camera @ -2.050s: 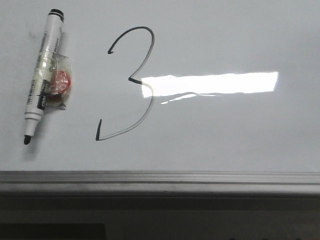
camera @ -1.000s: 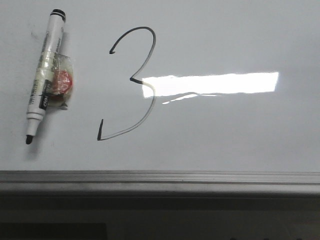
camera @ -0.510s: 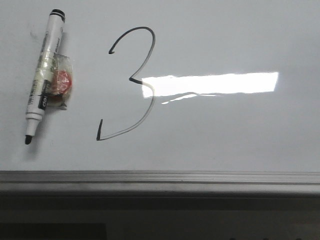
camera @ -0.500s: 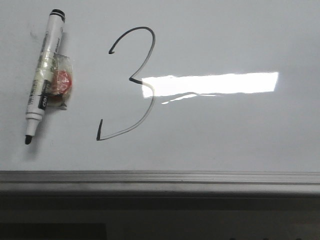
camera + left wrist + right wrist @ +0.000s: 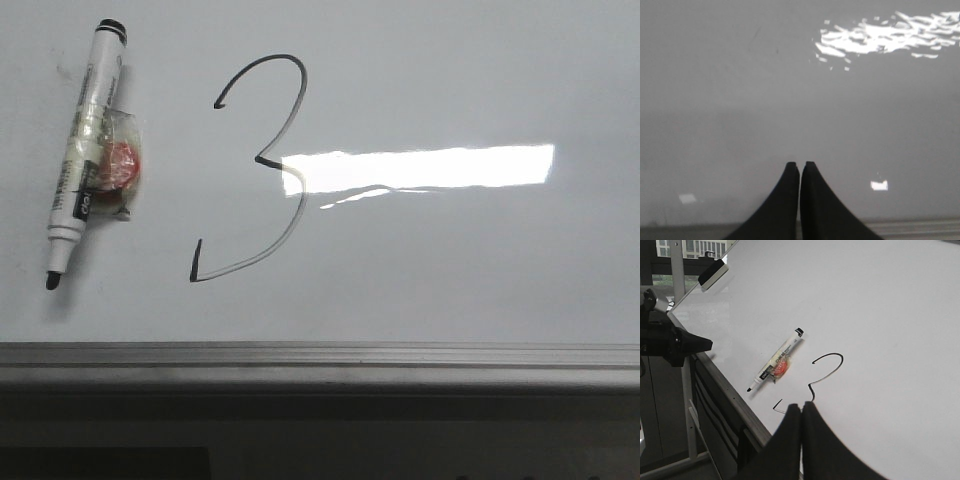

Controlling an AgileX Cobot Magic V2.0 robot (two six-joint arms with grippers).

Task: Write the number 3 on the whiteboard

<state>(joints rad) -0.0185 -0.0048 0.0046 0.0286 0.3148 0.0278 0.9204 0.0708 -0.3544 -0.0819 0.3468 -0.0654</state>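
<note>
A thin black number 3 (image 5: 268, 165) is drawn on the whiteboard (image 5: 450, 70), left of the bright light reflection. An uncapped marker pen (image 5: 84, 153) with a red lump taped to it lies on the board left of the digit, tip toward the ledge. No gripper shows in the front view. In the right wrist view my right gripper (image 5: 801, 406) is shut and empty, held off the board in front of the digit (image 5: 822, 371); the pen (image 5: 776, 361) lies beyond it. My left gripper (image 5: 800, 164) is shut and empty over bare board.
A grey metal ledge (image 5: 320, 360) runs along the board's lower edge. A board eraser (image 5: 713, 272) sits at the far corner of the board. The other arm (image 5: 670, 342) shows off the board's edge. A stand frame (image 5: 687, 390) is below.
Nothing has moved; the pen and the digit stay in place, with only a slight shift of the whole view.
</note>
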